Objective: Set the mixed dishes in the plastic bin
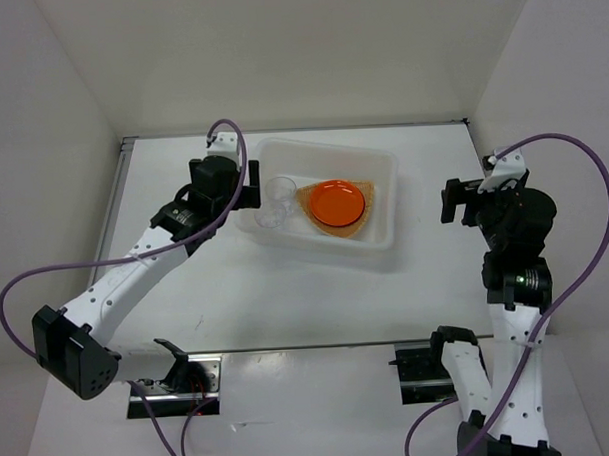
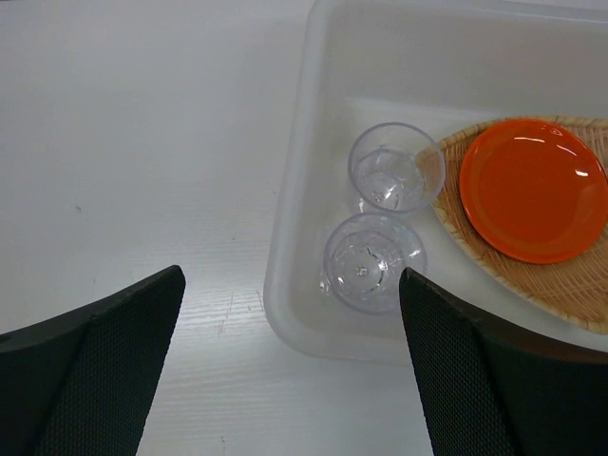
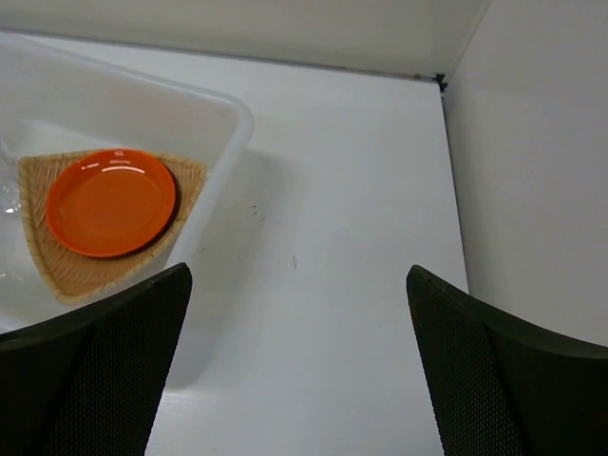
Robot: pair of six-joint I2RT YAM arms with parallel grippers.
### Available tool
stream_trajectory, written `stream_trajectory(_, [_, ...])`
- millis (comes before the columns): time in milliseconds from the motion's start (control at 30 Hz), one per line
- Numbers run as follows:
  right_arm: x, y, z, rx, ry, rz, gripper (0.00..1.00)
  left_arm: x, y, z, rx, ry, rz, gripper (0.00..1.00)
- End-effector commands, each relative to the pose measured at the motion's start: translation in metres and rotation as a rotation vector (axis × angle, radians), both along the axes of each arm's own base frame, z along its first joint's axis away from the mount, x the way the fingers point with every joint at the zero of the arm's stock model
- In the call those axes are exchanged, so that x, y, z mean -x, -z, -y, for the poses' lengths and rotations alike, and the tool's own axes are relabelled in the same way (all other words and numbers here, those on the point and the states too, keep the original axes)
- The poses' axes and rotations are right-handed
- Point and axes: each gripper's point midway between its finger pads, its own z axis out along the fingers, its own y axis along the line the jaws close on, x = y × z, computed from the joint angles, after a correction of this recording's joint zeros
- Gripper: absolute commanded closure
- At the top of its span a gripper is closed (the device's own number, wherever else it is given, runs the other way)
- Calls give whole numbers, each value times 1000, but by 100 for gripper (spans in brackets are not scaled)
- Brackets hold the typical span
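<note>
Hanging wide apart, the left claw (image 2: 290,280) has two cups (image 2: 372,261) below it in the bin (image 2: 328,57); the right claw (image 3: 299,275) gapes too.

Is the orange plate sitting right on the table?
No, the orange plate lies on top of the tan woven plate, and both are inside the white plastic bin.

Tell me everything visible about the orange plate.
The orange plate is small, round, glossy, plastic-looking, with a shallow rim. It lies flat, face up and empty, atop the tan woven plate inside the plastic bin. A dark sliver under its edge may be shadow or another dish. The clear cups stand apart.
</note>
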Motion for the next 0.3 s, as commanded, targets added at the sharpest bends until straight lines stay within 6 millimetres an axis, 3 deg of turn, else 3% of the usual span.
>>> stream_trajectory(0, [-10, 7, 7, -19, 32, -13, 2, 2, -30, -4, 62, -26, 77, 0])
stream_trajectory(233, [-11, 12, 3, -19, 8, -35, 2, 1, -32, -5, 63, -34, 87, 0])
stream_trajectory(267, [-11, 12, 3, -19, 8, -35, 2, 0, -24, -4, 52, -35, 69, 0])
